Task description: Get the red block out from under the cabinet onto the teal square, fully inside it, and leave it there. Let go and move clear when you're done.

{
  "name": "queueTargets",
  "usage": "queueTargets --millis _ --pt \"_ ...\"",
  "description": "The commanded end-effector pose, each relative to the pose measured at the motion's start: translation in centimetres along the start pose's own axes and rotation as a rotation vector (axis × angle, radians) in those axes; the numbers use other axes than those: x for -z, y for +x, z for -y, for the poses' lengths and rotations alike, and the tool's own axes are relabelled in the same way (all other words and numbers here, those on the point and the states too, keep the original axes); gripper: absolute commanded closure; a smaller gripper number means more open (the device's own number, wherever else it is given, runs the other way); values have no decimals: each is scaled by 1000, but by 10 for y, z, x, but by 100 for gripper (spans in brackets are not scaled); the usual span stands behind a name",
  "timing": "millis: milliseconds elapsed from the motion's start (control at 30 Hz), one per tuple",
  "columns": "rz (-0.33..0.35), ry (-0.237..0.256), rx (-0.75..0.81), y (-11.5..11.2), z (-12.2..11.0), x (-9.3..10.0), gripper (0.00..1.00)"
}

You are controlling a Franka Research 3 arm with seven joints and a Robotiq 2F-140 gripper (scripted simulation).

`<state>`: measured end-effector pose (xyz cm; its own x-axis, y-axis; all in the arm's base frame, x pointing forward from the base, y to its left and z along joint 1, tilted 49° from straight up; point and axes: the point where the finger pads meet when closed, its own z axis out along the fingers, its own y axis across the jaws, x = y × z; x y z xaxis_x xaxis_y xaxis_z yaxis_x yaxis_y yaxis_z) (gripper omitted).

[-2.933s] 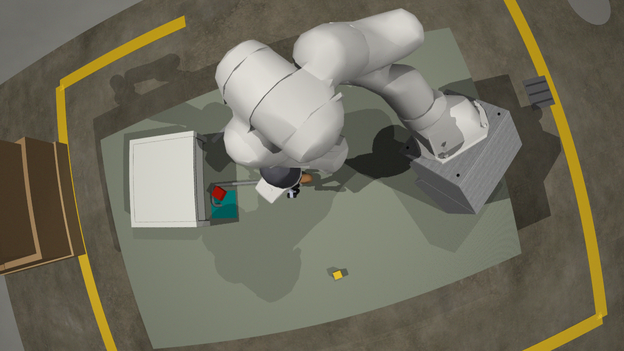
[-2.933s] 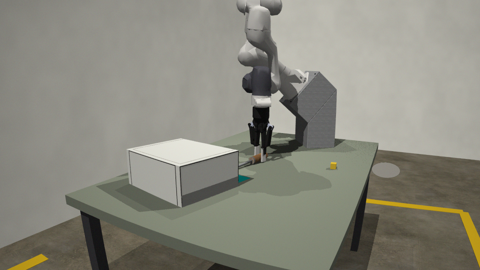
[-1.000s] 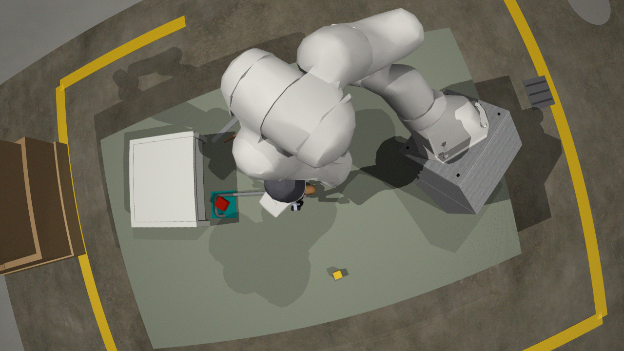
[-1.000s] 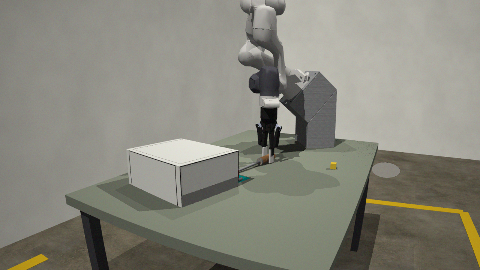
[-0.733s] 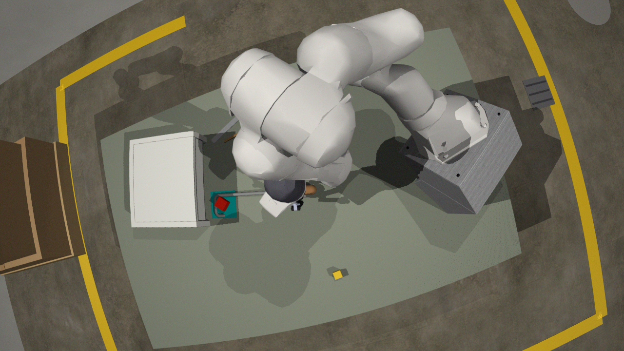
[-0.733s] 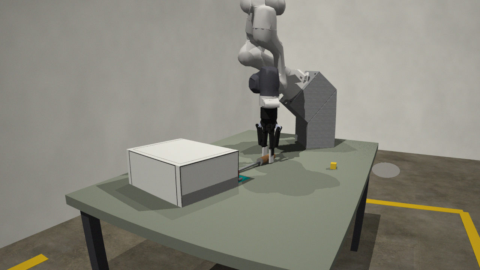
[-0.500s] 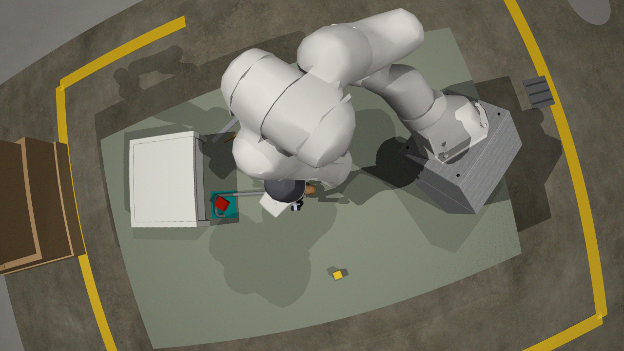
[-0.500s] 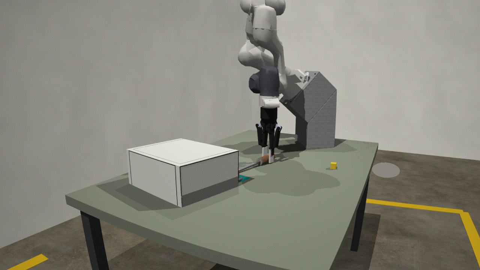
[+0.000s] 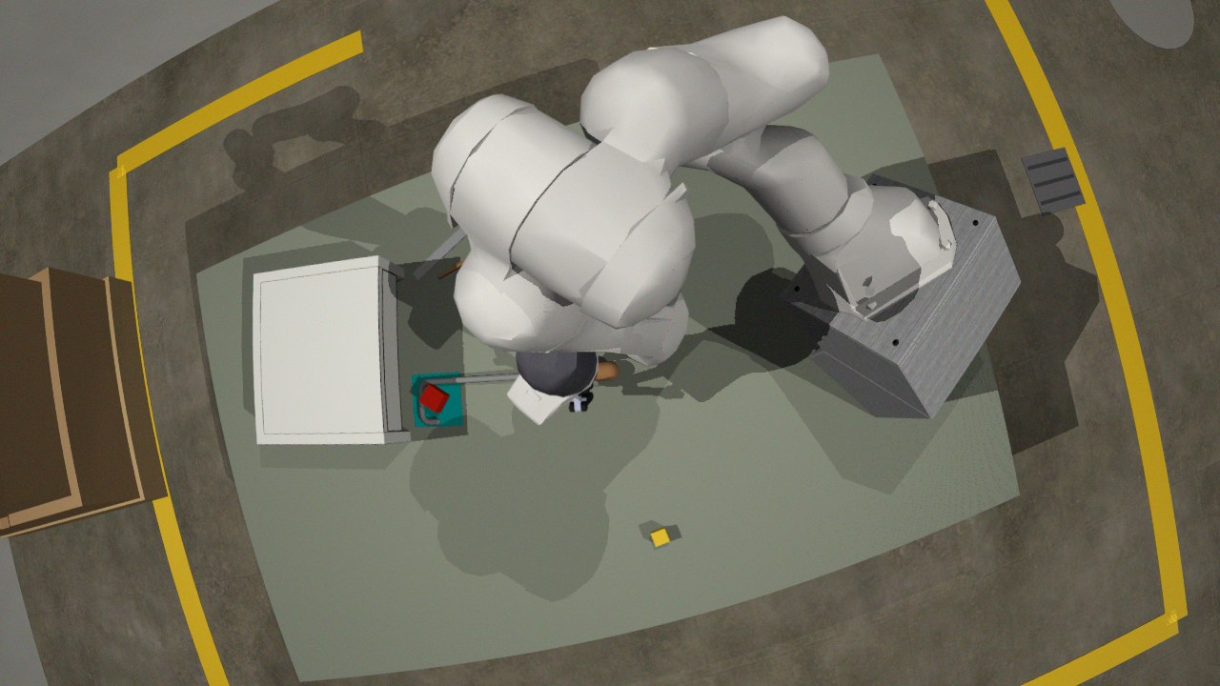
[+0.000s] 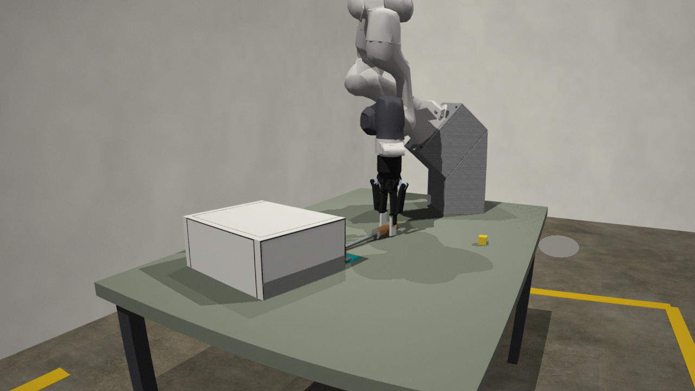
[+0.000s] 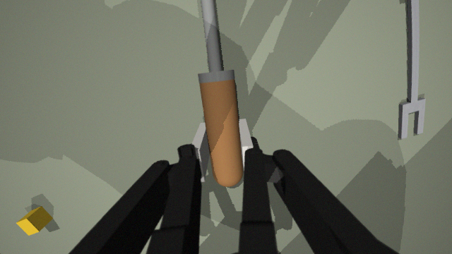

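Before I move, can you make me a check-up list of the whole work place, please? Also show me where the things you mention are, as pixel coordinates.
Surface: grey-green table top (image 9: 724,529) (image 10: 389,316) (image 11: 70,70), shadows across it.
Job's things: red block (image 9: 433,397) (image 10: 345,252) out from the white cabinet (image 9: 319,350) (image 10: 264,221), seemingly inside the teal square (image 9: 452,412) (image 10: 357,258), hooked rod (image 9: 490,376) (image 10: 361,239) (image 11: 213,46) around it.
Clutter: yellow cube (image 9: 660,537) (image 10: 482,240) (image 11: 34,221); forked grey bar (image 9: 438,252) (image 11: 413,88).
Gripper (image 9: 579,400) (image 10: 387,227) (image 11: 224,132): shut on the rod's brown handle (image 9: 607,370) (image 10: 381,231) (image 11: 222,130).
Cables: nothing seen.
Surroundings: yellow floor lines (image 9: 1134,409) (image 10: 597,296); plain wall (image 10: 145,121).
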<state>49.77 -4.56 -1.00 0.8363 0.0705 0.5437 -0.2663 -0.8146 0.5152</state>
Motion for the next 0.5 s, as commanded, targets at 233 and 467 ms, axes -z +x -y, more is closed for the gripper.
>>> queueTargets --millis 233,467 --pt "-1 1 -3 12 -4 1 100" --pt "-1 1 -3 12 -4 1 100"
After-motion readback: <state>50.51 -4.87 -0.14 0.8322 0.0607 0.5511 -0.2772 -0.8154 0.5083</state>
